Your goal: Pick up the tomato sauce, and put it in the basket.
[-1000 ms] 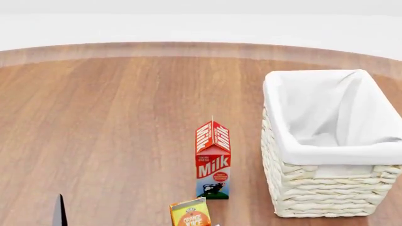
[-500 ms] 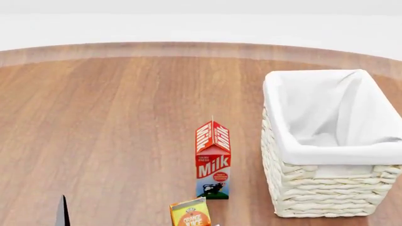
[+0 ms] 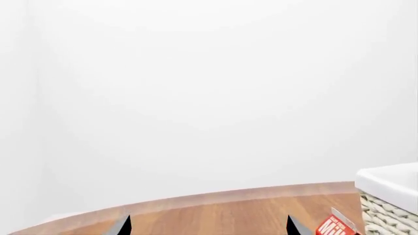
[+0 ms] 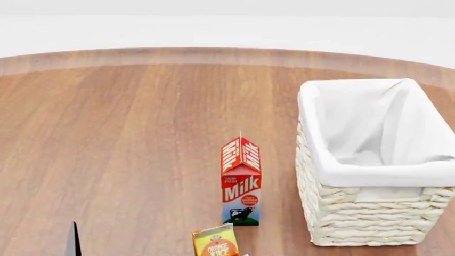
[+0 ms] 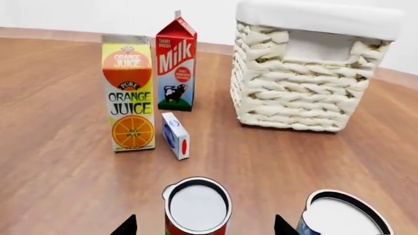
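Desk [image 4: 128, 138]: brown wood-grain top with a curved far edge and a paler band along it, white floor and plain white walls beyond. Basket [image 4: 370, 160], cream woven wicker with white cloth lining over its rim, stands at the right side of the desk and holds nothing that can be seen. Milk carton [image 4: 241, 181], red gable top, lettered "Milk" and "Dairy Fresh" above a cow picture, stands upright just left of the basket, apart from it. Orange juice carton [image 5: 128, 93], lettered "ORANGE JUICE", "PURE" and "NO PULP" over an orange-slice graphic, stands upright nearer the near edge, close beside the milk. Small white box [image 5: 175, 135], blue and red markings, writing unreadable, sits on edge just beside the juice carton. Tomato sauce [image 5: 197, 208], red-sided can with a silvery-white round top, upright near the near edge, directly ahead of the right gripper [image 5: 203, 229], whose dark fingertips are spread wide and hold nothing. Second can [image 5: 343, 215], blue-sided, stands beside it. Left gripper [image 3: 209, 226], fingertips likewise apart and empty, is raised above the desk.
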